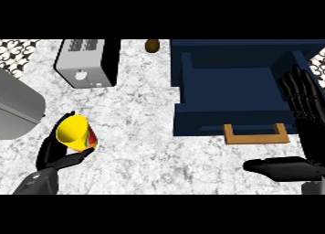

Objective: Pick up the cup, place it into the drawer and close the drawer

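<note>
Cup in hand, drawer to its right.
The left hand (57,153) curled round the yellow cup (76,132); the open blue drawer (192,98) lay rightward, nearer the spread right hand (306,109).

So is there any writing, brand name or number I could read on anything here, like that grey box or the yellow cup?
None can be read.
Grey toaster: dark marks on its top and small dots on its front, too blurred to tell whether they are text.
Yellow cup, held in the left hand: a red patch on its side, no letters visible.
Blue drawer and its wooden handle: plain, no label.
</note>
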